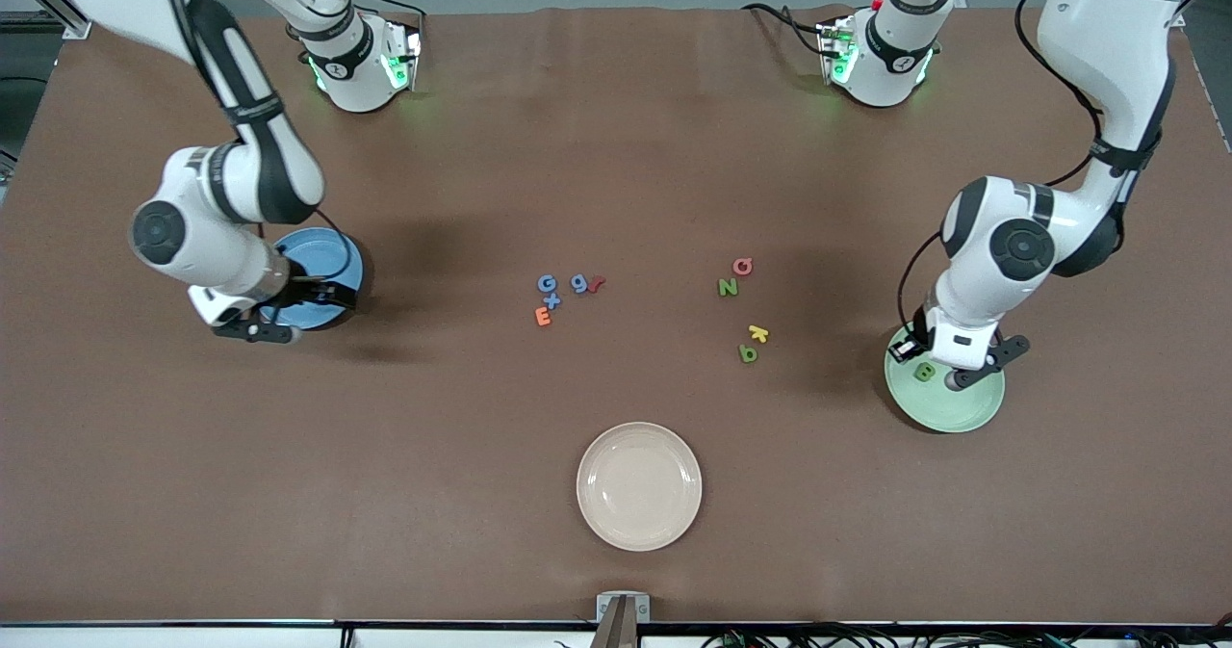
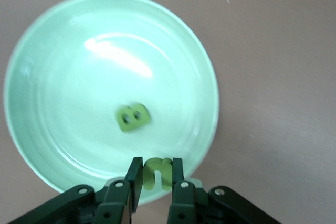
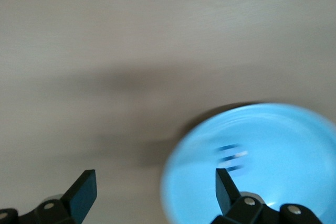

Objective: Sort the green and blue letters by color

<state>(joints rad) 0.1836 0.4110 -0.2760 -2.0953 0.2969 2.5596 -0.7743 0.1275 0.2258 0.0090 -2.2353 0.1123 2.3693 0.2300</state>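
Green u (image 2: 157,174) sits pinched in left gripper (image 2: 156,178) over green plate (image 2: 31,145); right gripper (image 3: 156,192) gapes wide above blue plate (image 3: 294,129).

Two white Franka arms with black joint bands, trailing black cables and green-lit bases carry black two-finger grippers.

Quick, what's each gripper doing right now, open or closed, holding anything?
Left gripper: shut on a green letter, over the green plate.
Right gripper: open, holding nothing, over the blue plate's edge.
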